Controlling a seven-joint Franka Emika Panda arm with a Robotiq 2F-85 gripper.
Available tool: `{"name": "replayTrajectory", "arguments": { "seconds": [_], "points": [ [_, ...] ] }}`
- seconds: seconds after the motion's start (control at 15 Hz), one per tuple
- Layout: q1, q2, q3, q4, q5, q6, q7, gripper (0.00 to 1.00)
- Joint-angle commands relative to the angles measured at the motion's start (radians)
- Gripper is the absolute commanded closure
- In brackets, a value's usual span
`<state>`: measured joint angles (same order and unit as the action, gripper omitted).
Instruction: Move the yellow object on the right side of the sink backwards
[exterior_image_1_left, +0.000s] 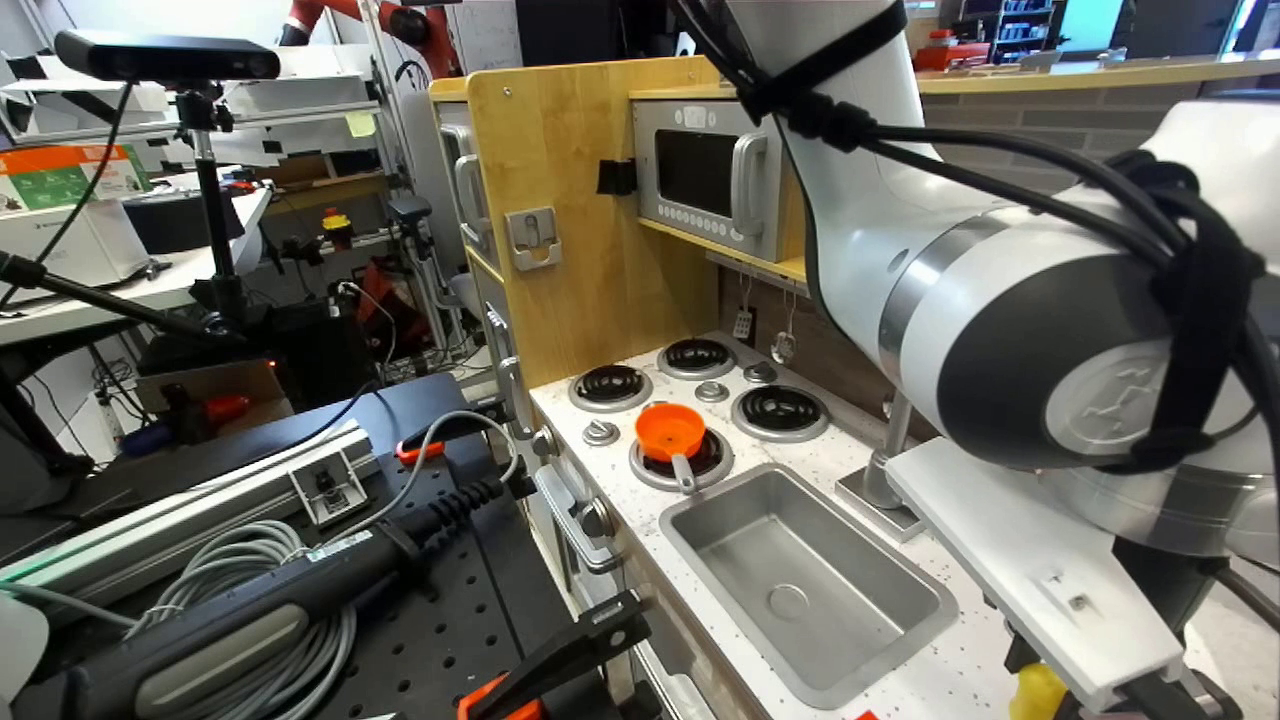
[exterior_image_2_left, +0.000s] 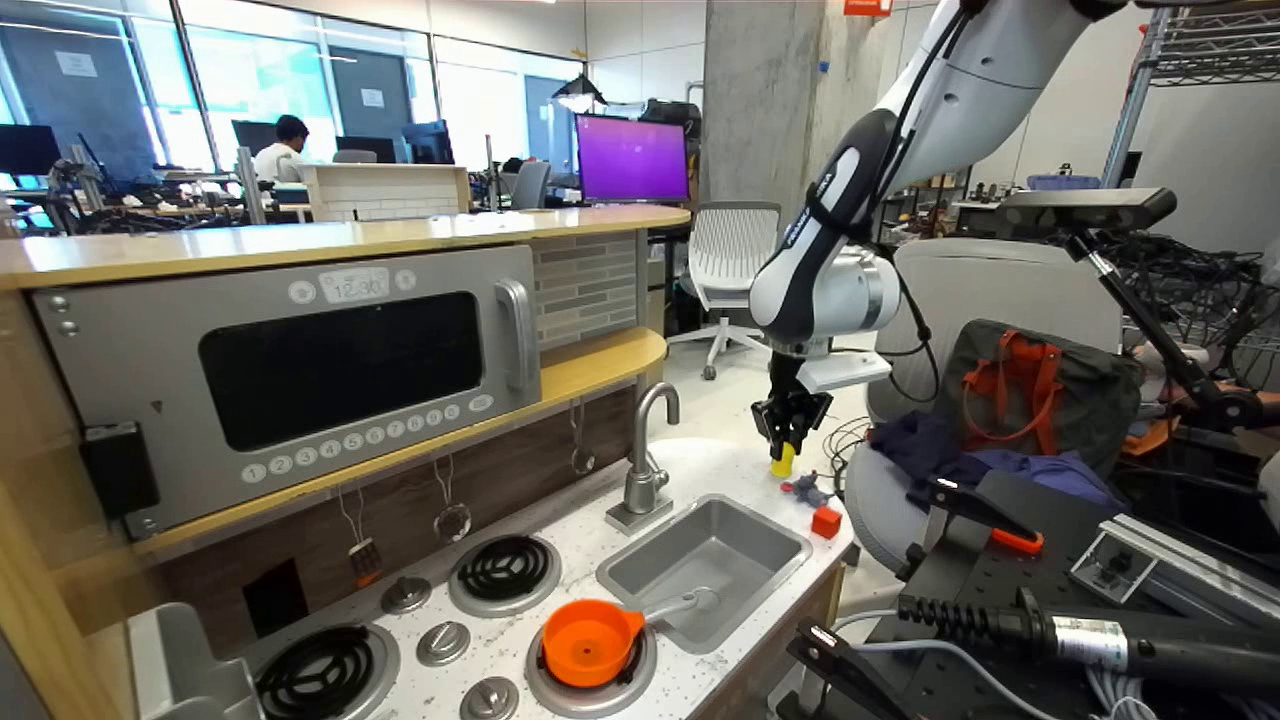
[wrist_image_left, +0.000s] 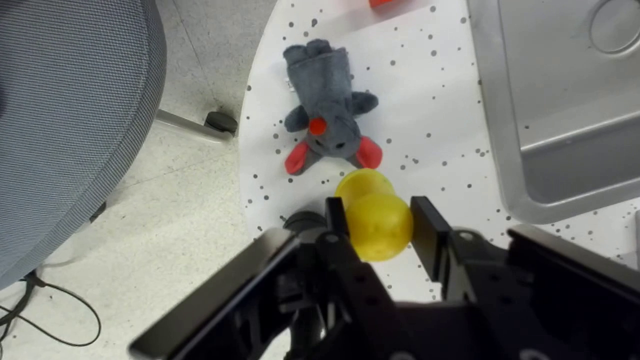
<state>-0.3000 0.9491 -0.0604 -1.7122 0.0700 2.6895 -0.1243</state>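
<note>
The yellow object (wrist_image_left: 379, 235) has a rounded top and a wider, flared end. It is between the two black finger pads of my gripper (wrist_image_left: 380, 215) in the wrist view, touching both. My gripper (exterior_image_2_left: 788, 440) points down over the counter's rounded end in an exterior view, with the yellow object (exterior_image_2_left: 782, 464) at its fingertips. I cannot tell whether it rests on the counter. The yellow object (exterior_image_1_left: 1037, 690) also shows at the bottom right of an exterior view, partly hidden by the gripper. The grey sink (exterior_image_1_left: 830, 600) is beside it; it also shows in the wrist view (wrist_image_left: 565, 100).
A grey plush mouse (wrist_image_left: 325, 95) lies close to the yellow object. A red block (exterior_image_2_left: 826, 521) stands near the counter's edge. The silver faucet (exterior_image_2_left: 645, 440) rises behind the sink. An orange pan (exterior_image_1_left: 669, 432) sits on a burner. A grey chair (wrist_image_left: 70, 100) stands past the rounded edge.
</note>
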Motion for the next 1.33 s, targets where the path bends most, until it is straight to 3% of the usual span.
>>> {"name": "replayTrajectory", "arguments": {
  "seconds": [0.0, 0.53, 1.07, 1.13, 1.27],
  "points": [
    [-0.010, 0.039, 0.011, 0.054, 0.019, -0.026, 0.023, 0.89],
    [-0.007, 0.093, 0.011, 0.128, 0.059, -0.030, 0.089, 0.89],
    [0.007, 0.117, 0.004, 0.132, 0.114, -0.026, 0.198, 0.89],
    [0.006, 0.115, 0.006, 0.130, 0.121, -0.028, 0.211, 0.39],
    [0.012, 0.108, 0.001, 0.123, 0.127, -0.022, 0.237, 0.31]
  ]
}}
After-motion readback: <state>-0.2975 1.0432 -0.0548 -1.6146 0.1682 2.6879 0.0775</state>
